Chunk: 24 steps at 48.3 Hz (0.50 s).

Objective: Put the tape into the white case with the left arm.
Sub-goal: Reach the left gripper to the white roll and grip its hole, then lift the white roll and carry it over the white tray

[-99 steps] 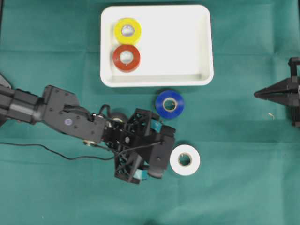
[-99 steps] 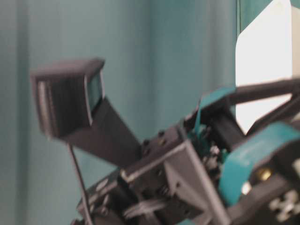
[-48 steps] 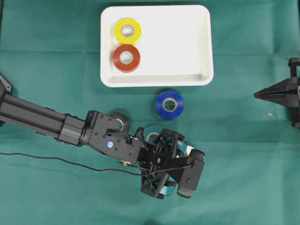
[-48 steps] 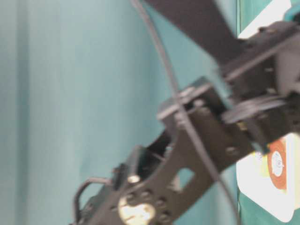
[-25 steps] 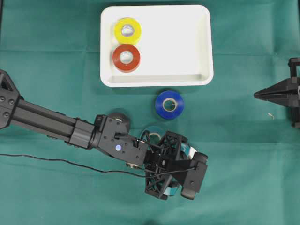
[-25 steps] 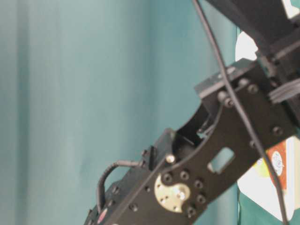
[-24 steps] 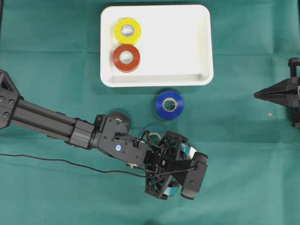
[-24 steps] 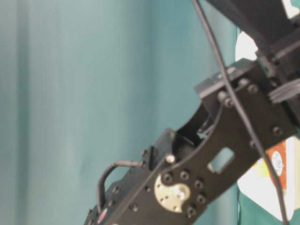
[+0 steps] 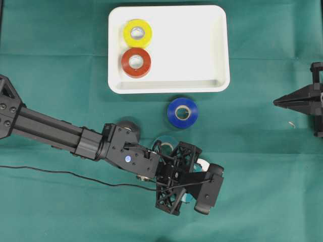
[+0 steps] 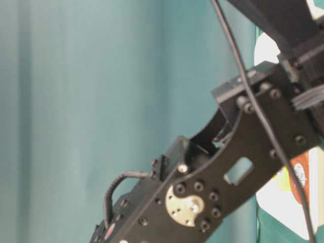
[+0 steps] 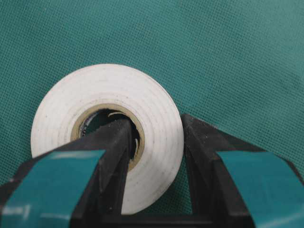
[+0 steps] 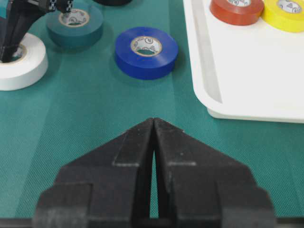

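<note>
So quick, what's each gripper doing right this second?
Left gripper: closed on the white tape roll, one finger in its hole, one outside; the roll is on the cloth.
Right gripper: closed, holding nothing, off to the side.

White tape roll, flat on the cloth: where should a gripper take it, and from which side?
Across the ring wall from above, one finger in the core hole and one outside, since the white tape roll lies flat with its hole up. The left gripper is closed on it this way.

woven matt green cloth (image 11: pixel 228 57), smooth glossy plastic white case (image 9: pixel 202 50), matt white tape (image 11: pixel 156 123) w/ cardboard core.
</note>
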Motion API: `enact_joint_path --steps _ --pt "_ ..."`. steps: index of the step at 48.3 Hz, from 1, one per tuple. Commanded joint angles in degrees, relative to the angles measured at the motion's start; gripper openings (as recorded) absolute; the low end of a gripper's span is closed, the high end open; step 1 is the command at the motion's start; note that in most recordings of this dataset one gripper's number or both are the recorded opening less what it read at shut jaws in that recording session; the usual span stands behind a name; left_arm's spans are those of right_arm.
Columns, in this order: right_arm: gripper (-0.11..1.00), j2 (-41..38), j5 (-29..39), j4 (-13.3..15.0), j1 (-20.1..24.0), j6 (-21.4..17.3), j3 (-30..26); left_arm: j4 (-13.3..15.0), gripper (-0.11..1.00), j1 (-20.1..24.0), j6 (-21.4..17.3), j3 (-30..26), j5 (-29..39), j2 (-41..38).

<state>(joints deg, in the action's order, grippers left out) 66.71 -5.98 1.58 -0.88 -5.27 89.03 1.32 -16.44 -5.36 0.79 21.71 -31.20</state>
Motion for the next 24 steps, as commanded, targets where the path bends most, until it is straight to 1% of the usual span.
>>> enact_joint_path --steps 1,13,24 --pt "-0.09 -0.35 -0.62 0.09 -0.09 -0.09 -0.62 -0.18 0.29 0.09 0.18 -0.97 0.00 1.76" --pt "-0.09 -0.35 -0.62 0.09 -0.09 -0.09 -0.62 -0.18 0.29 -0.26 0.18 -1.05 0.53 5.98" --pt "-0.09 -0.35 -0.62 0.09 -0.09 -0.09 -0.62 -0.26 0.29 -0.26 0.09 -2.81 7.65 10.46"
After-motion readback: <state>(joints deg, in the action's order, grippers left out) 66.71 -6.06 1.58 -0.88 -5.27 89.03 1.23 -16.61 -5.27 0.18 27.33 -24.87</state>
